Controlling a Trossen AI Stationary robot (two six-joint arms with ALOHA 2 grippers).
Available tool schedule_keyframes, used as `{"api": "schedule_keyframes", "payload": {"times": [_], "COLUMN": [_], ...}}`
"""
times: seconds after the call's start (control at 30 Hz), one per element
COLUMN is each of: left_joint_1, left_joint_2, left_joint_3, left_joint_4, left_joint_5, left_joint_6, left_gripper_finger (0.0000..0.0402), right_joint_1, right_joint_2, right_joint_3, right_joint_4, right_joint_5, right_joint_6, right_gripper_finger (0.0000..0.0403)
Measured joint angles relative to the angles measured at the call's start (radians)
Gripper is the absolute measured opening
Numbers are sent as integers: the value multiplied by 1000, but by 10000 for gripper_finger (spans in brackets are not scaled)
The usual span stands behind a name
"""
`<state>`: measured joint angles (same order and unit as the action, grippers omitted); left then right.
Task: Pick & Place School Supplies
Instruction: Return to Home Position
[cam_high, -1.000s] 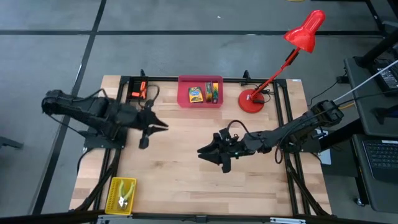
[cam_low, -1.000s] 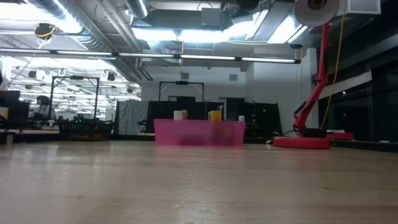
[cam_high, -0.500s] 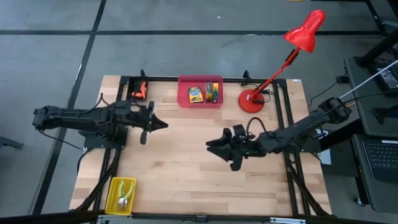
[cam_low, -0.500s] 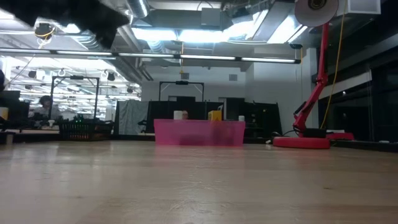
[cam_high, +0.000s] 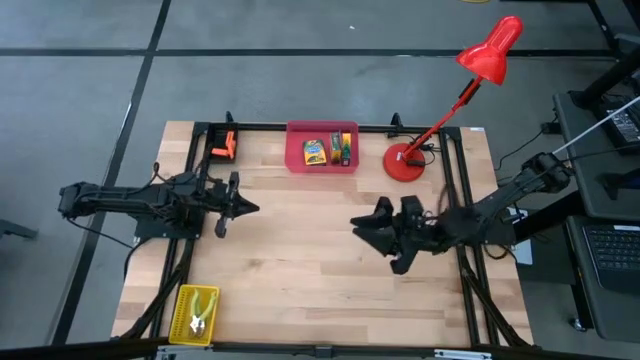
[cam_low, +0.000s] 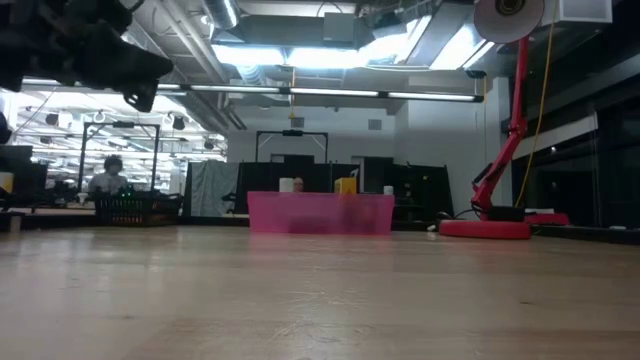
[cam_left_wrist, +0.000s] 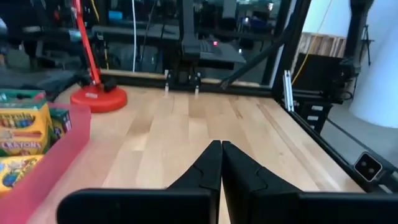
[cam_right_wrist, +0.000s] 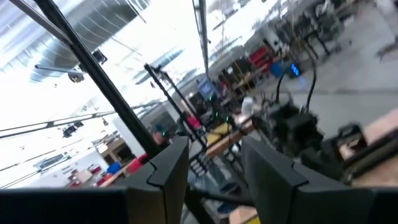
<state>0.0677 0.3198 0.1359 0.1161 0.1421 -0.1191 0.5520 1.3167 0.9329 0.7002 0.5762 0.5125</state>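
Note:
A pink tray (cam_high: 322, 147) stands at the table's far edge, with yellow-and-green crayon boxes (cam_high: 316, 151) lying in it. The left wrist view shows the boxes (cam_left_wrist: 17, 126) beside the tray's wall (cam_left_wrist: 59, 149). My left gripper (cam_high: 254, 208) is shut and hovers over the table's left part, pointing toward the right edge, near and left of the tray. My right gripper (cam_high: 358, 226) is open and hovers right of centre, pointing left. In the right wrist view my right gripper (cam_right_wrist: 211, 155) is tipped up at the room. I cannot make out any separate orange sticks.
A red desk lamp stands with its base (cam_high: 404, 161) right of the tray. A yellow bin (cam_high: 195, 312) with green-handled pliers sits at the near left corner. Something orange (cam_high: 222, 144) sits on the frame at the far left. Bare wood lies between the grippers. A person (cam_low: 110, 176) is far behind.
My right gripper has drawn back toward the table's right edge. My left arm has stretched out lower and its gripper has drawn slightly toward the left edge; the arm now shows at the low view's top left. The tray and boxes have stayed put.

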Motion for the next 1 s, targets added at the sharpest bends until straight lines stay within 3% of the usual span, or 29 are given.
{"api": "schedule_keyframes", "payload": {"times": [0.33, 0.43, 0.8, 1.0], "left_joint_1": [0, 1, 0, 0], "left_joint_2": [-319, -320, -313, -237], "left_joint_3": [-14, -17, -55, -63], "left_joint_4": [-289, -390, -321, -290], "left_joint_5": [-77, -131, -131, -149], "left_joint_6": [38, 46, 118, 43], "left_gripper_finger": [3, 3, 5, 5], "right_joint_1": [10, 11, 25, 38], "right_joint_2": [-108, -125, -177, -193], "right_joint_3": [0, 0, 0, 0], "right_joint_4": [-1, -15, -77, -122], "right_joint_5": [19, 14, 11, 11], "right_joint_6": [-181, -214, -295, -339], "right_gripper_finger": [153, 153, 153, 153]}}
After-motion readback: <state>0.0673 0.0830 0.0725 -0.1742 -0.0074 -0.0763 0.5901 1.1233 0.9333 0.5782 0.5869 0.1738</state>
